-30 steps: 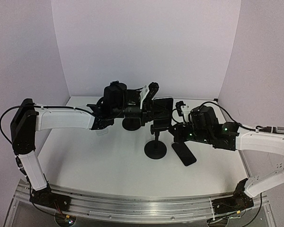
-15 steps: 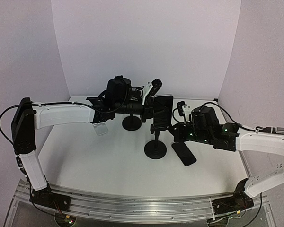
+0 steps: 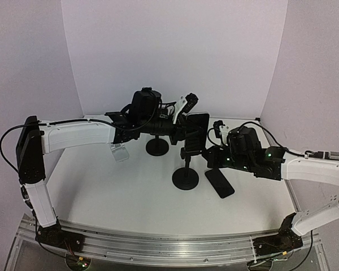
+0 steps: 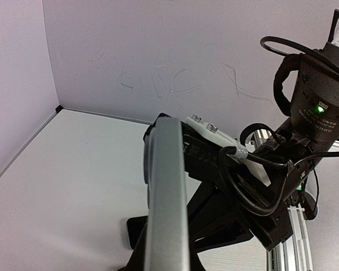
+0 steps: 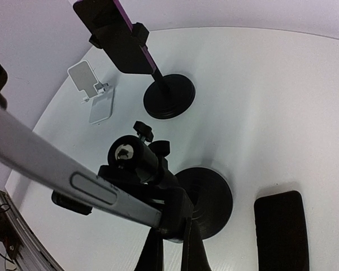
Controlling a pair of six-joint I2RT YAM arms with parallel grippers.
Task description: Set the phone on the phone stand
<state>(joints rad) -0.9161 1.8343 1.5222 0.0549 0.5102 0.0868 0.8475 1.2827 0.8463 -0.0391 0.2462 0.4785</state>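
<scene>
My left gripper [image 3: 187, 121] is shut on a silver-edged phone [image 3: 197, 133] and holds it upright above the table, at the head of the black phone stand [image 3: 185, 178]. In the left wrist view the phone's edge [image 4: 166, 214] fills the middle and hides my own fingers. My right gripper [image 3: 211, 156] is shut beside the stand's clamp [image 5: 179, 219]; its fingers [image 5: 156, 255] point at it from the side. In the right wrist view the phone's silver edge [image 5: 68, 169] runs from the left into that clamp, above the stand's round base [image 5: 213, 199].
A second black phone [image 3: 219, 183] lies flat right of the stand's base, also in the right wrist view [image 5: 279, 230]. A second black stand [image 3: 157, 147] at the back holds a dark phone [image 5: 120, 35]. A small white stand [image 3: 120, 152] sits left.
My left arm has shifted a little to the right, carrying the phone slightly right at the stand's head. My right arm has stayed beside the clamp.
</scene>
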